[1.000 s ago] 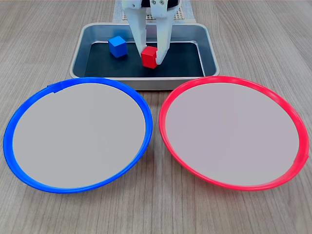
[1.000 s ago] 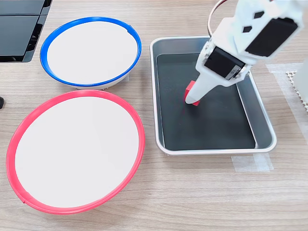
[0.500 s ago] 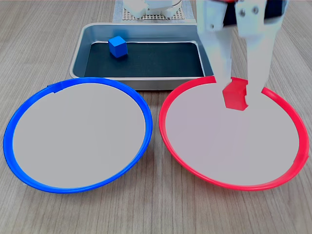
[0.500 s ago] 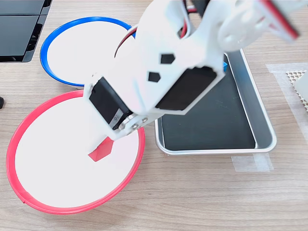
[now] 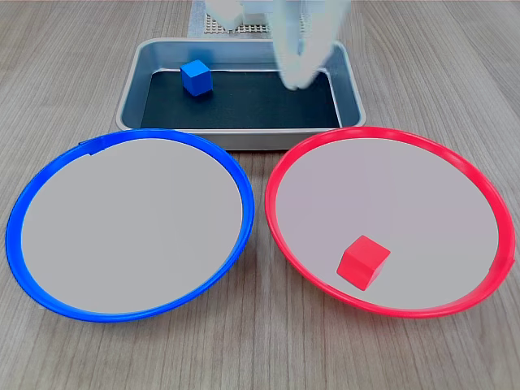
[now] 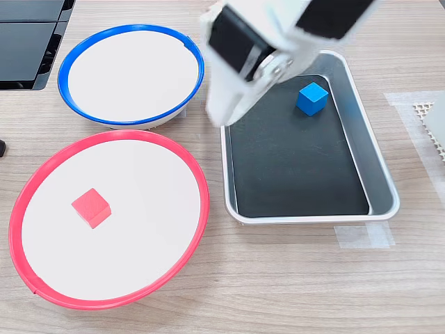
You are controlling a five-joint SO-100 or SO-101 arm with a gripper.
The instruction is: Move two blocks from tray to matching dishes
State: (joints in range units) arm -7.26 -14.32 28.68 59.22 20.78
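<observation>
A small bright red cube (image 5: pixel 363 262) lies on the pale grey centre of the red-rimmed dish (image 5: pixel 276 175), toward the near edge in the first exterior view and toward the left in the second exterior view (image 6: pixel 91 208) — free of the arm, one corner turned to the camera, its top face lighter than its shaded sides. Its twin in size, a bright blue cube (image 5: pixel 197 78), sits on the black floor of the grey metal tray (image 5: pixel 130 93), in the far left corner as the first exterior view shows it; in the second exterior view the blue cube (image 6: pixel 312 98) lies near the tray's far end, apart from the raised rim (image 6: pixel 384 182). The blue-rimmed dish (image 5: pixel 20 211) stands just beside the red-rimmed one, the two rims close but not touching, both resting on a wood-grain table (image 5: pixel 73 49). The white gripper (image 5: pixel 299 57) hangs over the tray, blurred by motion in both exterior views (image 6: pixel 233 104) — whether its jaws are parted or closed cannot be told, though nothing is seen between them. In the second exterior view the arm's black servo blocks show above the tray's far left corner, and a strip of clear tape (image 6: pixel 363 235) lies on the table beside the tray's near rim.
</observation>
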